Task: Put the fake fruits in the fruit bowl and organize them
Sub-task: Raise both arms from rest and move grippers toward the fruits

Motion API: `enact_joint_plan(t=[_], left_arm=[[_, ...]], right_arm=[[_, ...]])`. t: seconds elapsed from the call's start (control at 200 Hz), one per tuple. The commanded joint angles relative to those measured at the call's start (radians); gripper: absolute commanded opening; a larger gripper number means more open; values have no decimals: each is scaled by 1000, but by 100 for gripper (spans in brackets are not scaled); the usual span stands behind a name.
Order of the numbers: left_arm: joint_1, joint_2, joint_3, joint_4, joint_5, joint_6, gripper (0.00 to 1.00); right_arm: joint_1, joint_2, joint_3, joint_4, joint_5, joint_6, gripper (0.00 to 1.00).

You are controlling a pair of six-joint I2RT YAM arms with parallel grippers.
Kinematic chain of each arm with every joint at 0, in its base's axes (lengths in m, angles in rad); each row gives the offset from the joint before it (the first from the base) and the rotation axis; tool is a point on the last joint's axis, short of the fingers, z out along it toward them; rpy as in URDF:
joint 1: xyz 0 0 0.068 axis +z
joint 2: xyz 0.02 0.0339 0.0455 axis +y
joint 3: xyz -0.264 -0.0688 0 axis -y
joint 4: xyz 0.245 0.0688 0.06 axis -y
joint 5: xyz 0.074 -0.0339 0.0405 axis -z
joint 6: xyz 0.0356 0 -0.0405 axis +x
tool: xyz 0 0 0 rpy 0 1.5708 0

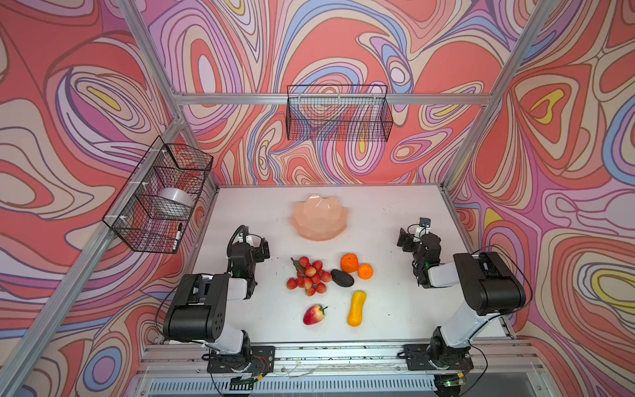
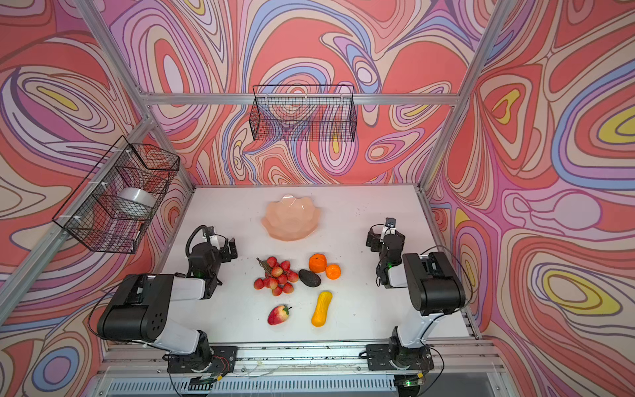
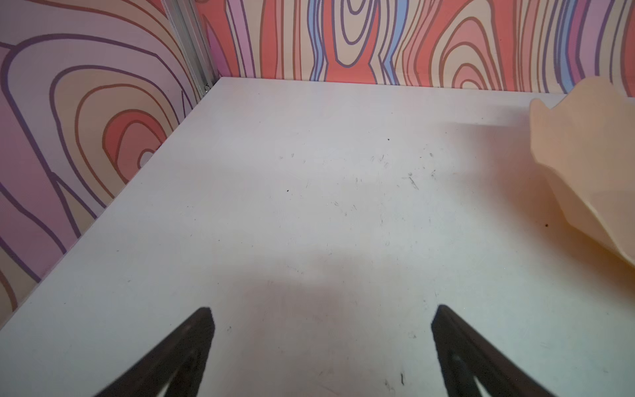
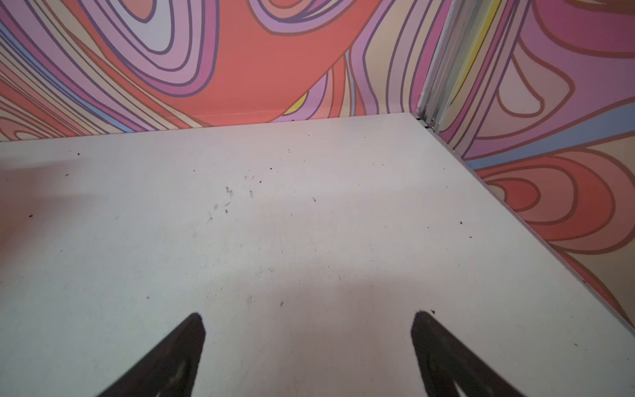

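Left gripper [image 3: 321, 311] and right gripper [image 4: 309, 314] hover over the white table [image 1: 395, 309], jaws spread wide, holding nothing. Between the arms lie grapes [image 1: 309, 276], avocado [image 1: 342, 277], two oranges [image 1: 349, 263], gourd [image 1: 356, 308] and apple-like fruit [image 1: 313, 315]; the peach fruit bowl [image 1: 319, 223] sits apart behind them.

Left arm [image 1: 192, 309], right arm [image 1: 491, 288]: black housings, white links, looping black cables; left gripper [image 3: 323, 307], right gripper [image 4: 309, 313] black-fingered.
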Motion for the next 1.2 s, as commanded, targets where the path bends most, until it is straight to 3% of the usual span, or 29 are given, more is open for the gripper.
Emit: enact_joint_plan(t=[0.0, 0.941, 1.011, 1.077, 1.192], left_arm=[[4, 7, 8, 21, 7, 6, 100], [2, 0, 9, 18, 0, 11, 99], [1, -79, 42, -103, -32, 1, 99], [1, -197, 136, -416, -94, -62, 100], [2, -387, 334, -879, -99, -255, 100]], right_arm=[[-5, -7, 9, -1, -16, 0, 98], [-6, -12, 2, 11, -8, -4, 98], [-3, -86, 13, -65, -34, -22, 98], [15, -205, 85, -288, 27, -4, 98], [17, -349, 280, -718, 136, 383, 98]])
